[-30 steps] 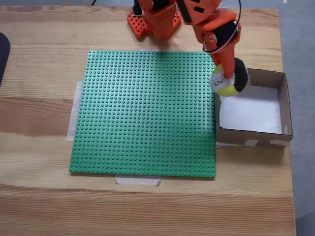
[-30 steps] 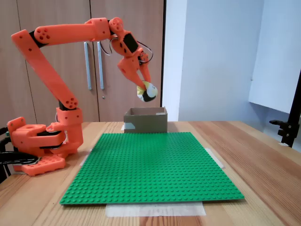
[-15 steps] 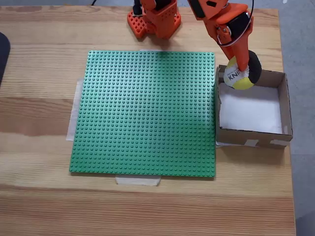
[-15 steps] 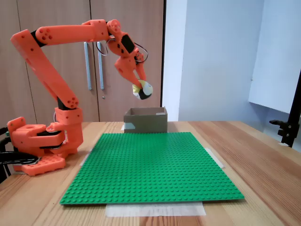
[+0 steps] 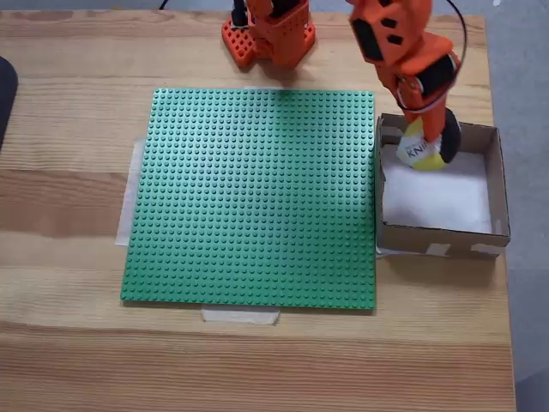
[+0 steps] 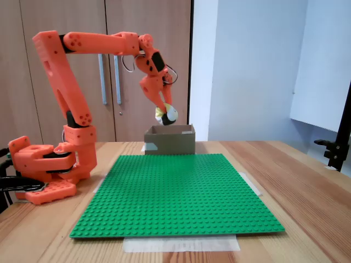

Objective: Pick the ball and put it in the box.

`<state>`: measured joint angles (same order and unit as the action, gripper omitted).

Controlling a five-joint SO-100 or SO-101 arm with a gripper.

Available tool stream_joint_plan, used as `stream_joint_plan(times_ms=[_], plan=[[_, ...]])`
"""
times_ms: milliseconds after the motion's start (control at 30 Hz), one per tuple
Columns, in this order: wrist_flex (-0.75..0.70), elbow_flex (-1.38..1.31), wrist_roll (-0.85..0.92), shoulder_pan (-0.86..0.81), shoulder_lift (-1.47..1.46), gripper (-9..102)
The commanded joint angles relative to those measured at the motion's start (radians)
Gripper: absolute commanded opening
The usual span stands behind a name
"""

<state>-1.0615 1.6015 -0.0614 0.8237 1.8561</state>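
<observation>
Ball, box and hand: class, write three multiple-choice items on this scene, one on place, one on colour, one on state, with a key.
1. Where is the ball?
A. On the green baseplate
B. Over the box, above its rim
C. On the bare table

2. What colour is the baseplate?
A. Green
B. Blue
C. Red

3. What is the hand doing?
A. Open, empty
B. Shut on the ball
C. Resting on the table

Key: 1 B, the side-on fixed view shows the ball above the box walls; 2 A, both fixed views show green; 3 B, the fingers clasp the ball.
</observation>
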Motion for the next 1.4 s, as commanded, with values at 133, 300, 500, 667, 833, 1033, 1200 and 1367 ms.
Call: stream_joint_plan(times_ms=[133, 300, 500, 667, 833, 1033, 1200, 1367], plan=[[-0.017, -0.160, -0.026, 0.026, -0.094, 7], [0.000, -0.150, -0.034, 0.029, -0.120, 14], [0.009, -0.133, -0.041, 0.034, -0.120, 21], [0.011, -0.117, -0.054, 0.020, -0.100, 21], [0.028, -0.067, -0.049, -0.020, -0.049, 20], [0.064, 0.028, -0.032, -0.084, 0.052, 19], [0.049, 0.067, -0.023, -0.149, 0.123, 19], [0.035, 0.097, -0.008, -0.209, 0.186, 19]])
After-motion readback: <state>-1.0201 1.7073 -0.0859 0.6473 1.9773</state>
